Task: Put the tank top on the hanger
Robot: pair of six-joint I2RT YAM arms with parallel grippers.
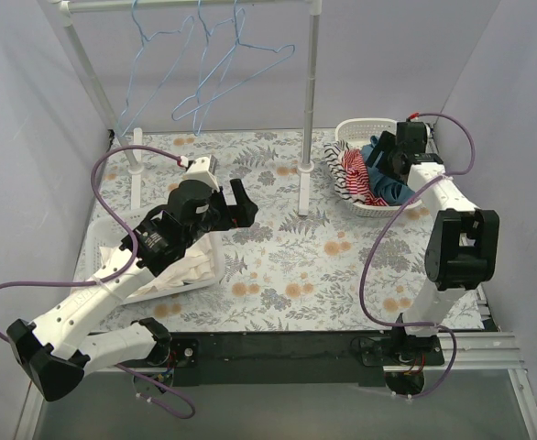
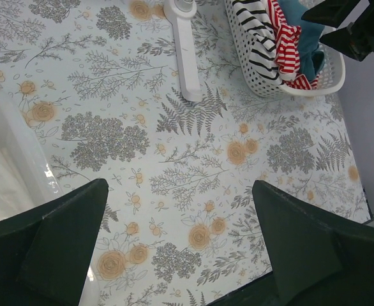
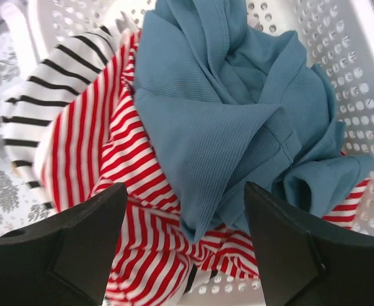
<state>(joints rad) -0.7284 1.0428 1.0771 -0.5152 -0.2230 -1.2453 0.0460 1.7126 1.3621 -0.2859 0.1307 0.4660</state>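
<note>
The teal-blue tank top (image 3: 231, 115) lies crumpled in a white perforated basket (image 3: 340, 57) at the back right of the table (image 1: 392, 190), on top of other clothes. My right gripper (image 3: 184, 236) is open just above it, one finger on each side of the fabric's lower fold, holding nothing. Three light-blue wire hangers (image 1: 223, 64) hang from the rack rail at the back left. My left gripper (image 1: 241, 203) is open and empty above the floral tablecloth at centre left, far from the basket (image 2: 314, 80).
A red-and-white striped garment (image 3: 110, 146) and a black-and-white striped one (image 3: 40, 95) lie under the tank top. A white tray with white cloth (image 1: 181, 266) sits at the left under my left arm. The rack's white post (image 1: 310, 110) stands between the arms.
</note>
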